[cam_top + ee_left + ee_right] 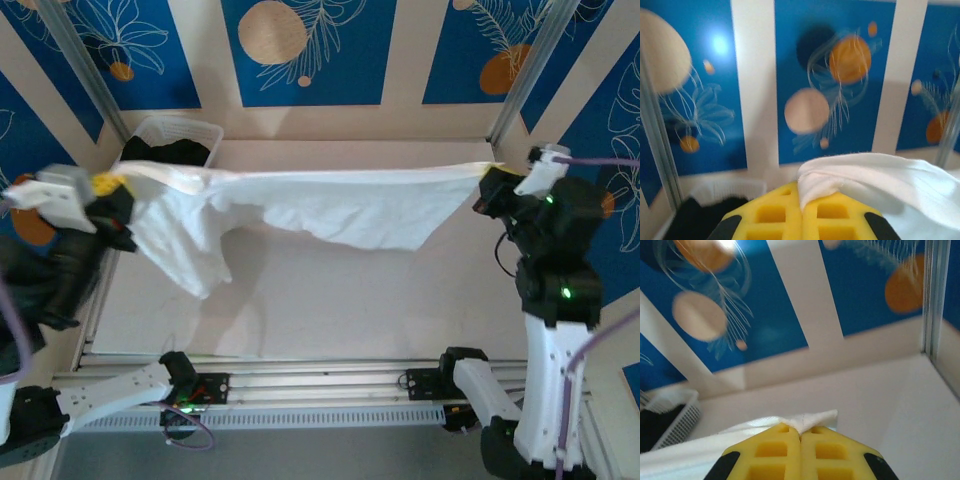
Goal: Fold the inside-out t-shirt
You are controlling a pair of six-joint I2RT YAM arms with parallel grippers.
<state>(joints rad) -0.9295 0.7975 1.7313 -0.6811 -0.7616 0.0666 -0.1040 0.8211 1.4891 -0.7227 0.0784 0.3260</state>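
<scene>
The thin white cotton t-shirt hangs stretched between both grippers, above the pale table. The left gripper is clamped on one edge and the right gripper on the opposite edge. Cloth sags beneath the left gripper. No fold yet; judged early: spreading and folding remain.

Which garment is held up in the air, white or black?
The white t-shirt, held aloft by the left end effector and right end effector; the black garment lies in the basket.
</scene>
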